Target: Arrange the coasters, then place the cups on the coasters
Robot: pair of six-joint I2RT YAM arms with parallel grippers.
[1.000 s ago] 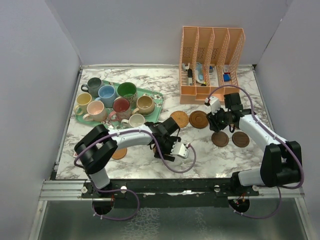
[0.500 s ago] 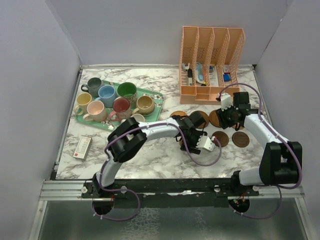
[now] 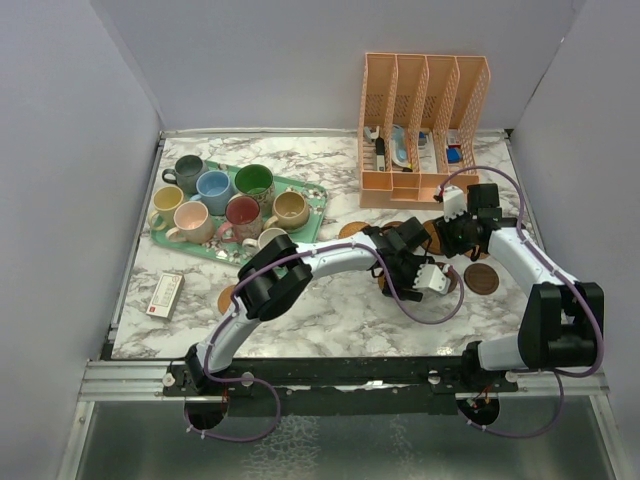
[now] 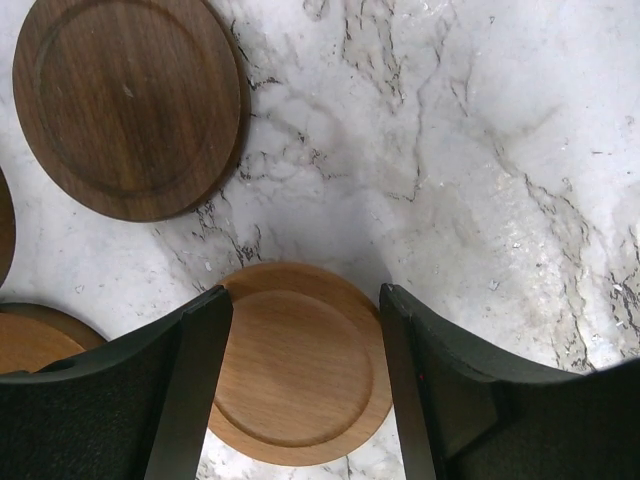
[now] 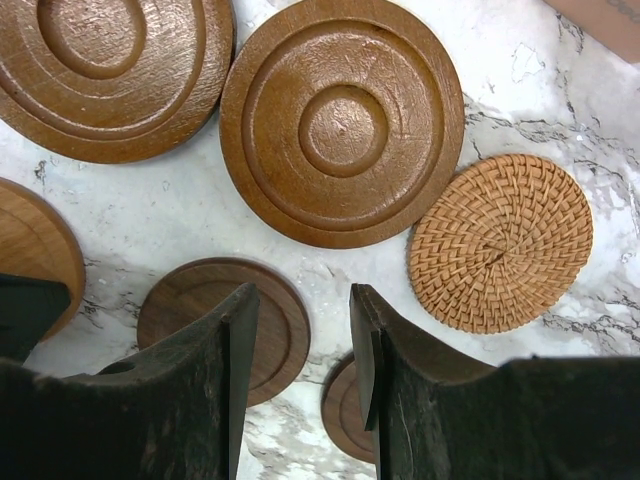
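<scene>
The step in hand looks like arranging. The left end effector (image 4: 303, 293) has its fingers apart on either side of a light tan coaster (image 4: 300, 380), which lies flat on the marble table (image 4: 480, 150). The coaster's rim meets both inner faces, and I cannot tell whether the fingers pinch it or only bracket it. To do this well, the coaster should settle on the bare marble ahead, clear of the dark brown coaster (image 4: 130, 105) at upper left. It should not overlap the other tan disc (image 4: 30, 345) at the near left edge. Lifting straight up after letting go would keep the disc from sliding.

The right end effector (image 5: 302, 292) hovers with its fingers apart and nothing between them. It is above a plain dark coaster (image 5: 190, 300), near two ringed coasters (image 5: 342, 130) and a woven rattan coaster (image 5: 500, 245). Both arms crowd this one patch, so they could hit each other. One tan coaster (image 3: 226, 298) lies well apart to the left, by a small white packet (image 3: 165, 293). The cups (image 3: 242, 210) all sit on the mint-green tray (image 3: 315, 195), none yet on a coaster. An orange file organiser (image 3: 425, 120) stands behind the cluster.
</scene>
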